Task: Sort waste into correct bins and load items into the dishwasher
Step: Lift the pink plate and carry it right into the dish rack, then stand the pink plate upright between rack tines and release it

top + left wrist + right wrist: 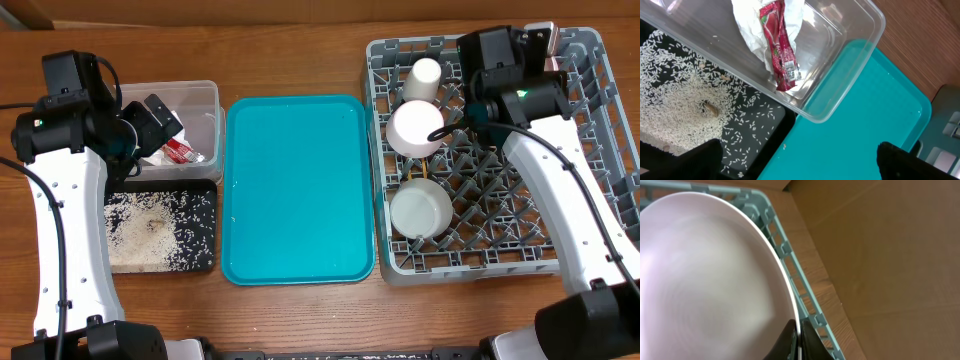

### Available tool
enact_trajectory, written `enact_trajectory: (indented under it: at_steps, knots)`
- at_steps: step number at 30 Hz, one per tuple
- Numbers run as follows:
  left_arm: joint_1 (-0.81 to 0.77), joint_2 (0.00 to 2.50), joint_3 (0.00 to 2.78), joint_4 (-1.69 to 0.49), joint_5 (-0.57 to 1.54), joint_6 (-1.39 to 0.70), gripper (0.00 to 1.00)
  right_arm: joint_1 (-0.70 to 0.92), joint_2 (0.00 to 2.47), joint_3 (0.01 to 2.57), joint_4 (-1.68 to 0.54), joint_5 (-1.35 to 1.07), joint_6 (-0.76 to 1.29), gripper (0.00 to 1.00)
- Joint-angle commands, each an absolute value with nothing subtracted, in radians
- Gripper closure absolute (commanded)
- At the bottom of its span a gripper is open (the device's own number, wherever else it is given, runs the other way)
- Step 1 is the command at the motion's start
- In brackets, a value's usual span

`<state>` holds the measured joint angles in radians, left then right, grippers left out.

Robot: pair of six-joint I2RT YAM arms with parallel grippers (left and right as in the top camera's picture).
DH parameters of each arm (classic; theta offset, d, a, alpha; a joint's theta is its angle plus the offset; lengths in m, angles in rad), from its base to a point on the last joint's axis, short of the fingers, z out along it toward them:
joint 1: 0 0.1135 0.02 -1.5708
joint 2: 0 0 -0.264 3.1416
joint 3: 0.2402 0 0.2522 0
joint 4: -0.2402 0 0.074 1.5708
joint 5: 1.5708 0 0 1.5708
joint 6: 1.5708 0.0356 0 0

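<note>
The right fingers (pixel 792 342) are clenched on the rim of the plate (pixel 705 280), pinching its thin edge between them. The plate's pale face fills the wrist view, and just beyond its rim runs a lattice wall of the rack (pixel 790 265). From above, the plate shows nearly edge-on at the rack's far right corner, so it seems to stand upright. Whether its lower rim already rests among the pegs cannot be told.

The step in hand looks like seating the plate in the rack. To do it well, I would keep the plate on edge and line it up with a row of pegs. Then I would lower it straight down, so the rim drops into a slot and does not ride on a peg tip or scrape the wall. The grip should let go only once the pegs carry the plate, and the fingers should lift clear without tipping it.

Elsewhere in the rack lie two bowls (pixel 415 130) and a cup (pixel 425 78), well apart from that corner.

The left fingers (pixel 158 118) are released and spread wide, hovering over the tub (pixel 205 100). The tub holds the napkin (pixel 747 25) with the packet (pixel 780 45) on it. Rice (pixel 685 100) lies in the black tray (pixel 205 195) beside it. The teal tray (pixel 300 190) sits between bins and rack on the counter (pixel 300 50).
</note>
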<state>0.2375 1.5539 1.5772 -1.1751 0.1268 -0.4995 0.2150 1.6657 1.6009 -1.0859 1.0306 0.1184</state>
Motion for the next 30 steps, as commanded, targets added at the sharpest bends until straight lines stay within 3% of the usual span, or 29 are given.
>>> enact_trajectory:
  at_steps: [1, 16, 21, 26, 29, 30]
  knots:
    - [0.235, 1.537, 1.591, -1.174, 0.126, -0.509, 0.00, 0.213, 1.697, 1.581, -1.074, 1.015, 0.123, 0.96]
    - [0.235, 1.537, 1.591, -1.174, 0.126, -0.509, 0.00, 0.232, 1.810, 1.572, -1.030, 1.005, 0.122, 0.96]
    - [0.235, 1.537, 1.591, -1.174, 0.126, -0.509, 0.00, 0.274, 1.810, 1.572, -1.015, 0.892, 0.122, 0.94]
    - [0.235, 1.537, 1.591, -1.174, 0.126, -0.509, 0.00, 0.281, 1.810, 1.572, -1.015, 0.806, 0.123, 0.85]
    - [0.235, 1.537, 1.591, -1.174, 0.126, -0.509, 0.00, 0.279, 1.810, 1.572, -1.015, 0.799, 0.123, 0.66]
    - [0.235, 1.537, 1.591, -1.174, 0.126, -0.509, 0.00, 0.279, 1.810, 1.572, -1.014, 0.799, 0.123, 0.54]
